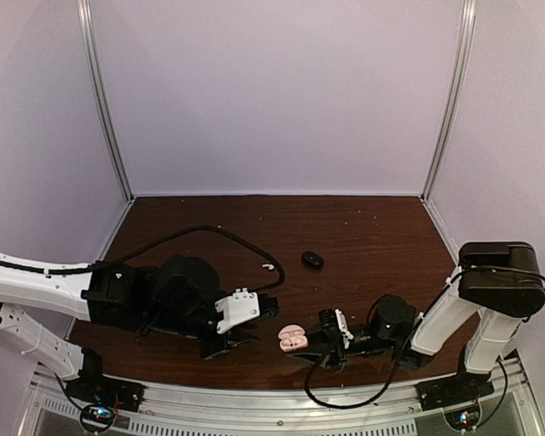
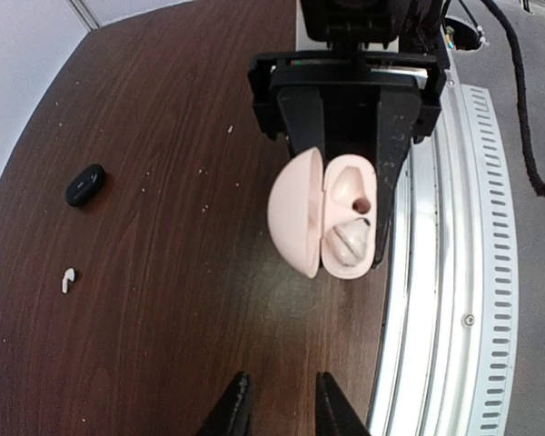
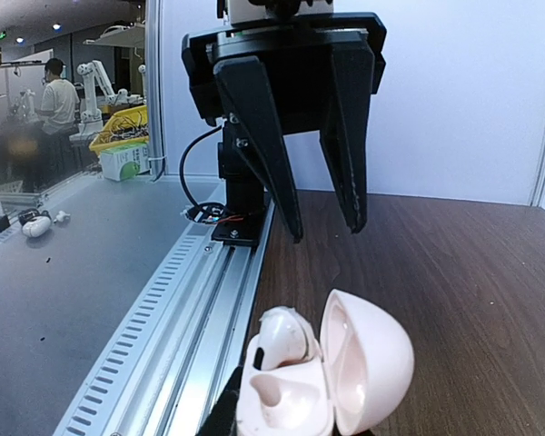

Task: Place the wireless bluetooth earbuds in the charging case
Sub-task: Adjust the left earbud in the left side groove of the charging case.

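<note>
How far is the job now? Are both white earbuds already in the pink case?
Done: one white earbud sits in the open pink charging case; its other socket is empty. In hand: the right gripper is shut on the case, and the left gripper is open, holding nothing. Left: the second white earbud lies on the table, not picked up yet.

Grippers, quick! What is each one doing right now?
Left gripper: open, holding nothing.
Right gripper: shut on the pink charging case, whose lid is open.
</note>
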Controlling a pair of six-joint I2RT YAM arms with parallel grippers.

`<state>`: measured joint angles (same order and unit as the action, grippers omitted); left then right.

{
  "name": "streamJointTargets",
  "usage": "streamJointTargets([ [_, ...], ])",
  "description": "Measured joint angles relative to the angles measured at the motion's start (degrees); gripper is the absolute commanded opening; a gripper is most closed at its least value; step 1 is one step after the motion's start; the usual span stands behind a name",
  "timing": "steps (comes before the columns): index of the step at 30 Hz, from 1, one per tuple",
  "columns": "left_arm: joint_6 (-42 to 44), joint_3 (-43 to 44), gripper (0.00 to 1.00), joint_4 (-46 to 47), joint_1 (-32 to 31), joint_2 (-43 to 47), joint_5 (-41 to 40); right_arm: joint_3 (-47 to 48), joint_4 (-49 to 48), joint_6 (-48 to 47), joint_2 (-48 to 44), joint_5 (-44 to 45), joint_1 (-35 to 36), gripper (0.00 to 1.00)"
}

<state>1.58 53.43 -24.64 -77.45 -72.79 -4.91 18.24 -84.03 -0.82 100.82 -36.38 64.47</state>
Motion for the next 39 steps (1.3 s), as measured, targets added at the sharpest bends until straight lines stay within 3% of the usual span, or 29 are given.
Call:
streamJointTargets([
  [12, -3.54, -0.59, 0.13, 11.32, -0.02, -0.2, 4.39, -0.61, -4.31, 6.47, -0.22, 0.66, -0.02, 0.01],
  [39, -2.89, 0.98, 0.0, 14.34, -0.66, -6.27, 9.01, -1.18, -3.28, 7.26, -0.28, 0.13, -0.17, 0.0],
])
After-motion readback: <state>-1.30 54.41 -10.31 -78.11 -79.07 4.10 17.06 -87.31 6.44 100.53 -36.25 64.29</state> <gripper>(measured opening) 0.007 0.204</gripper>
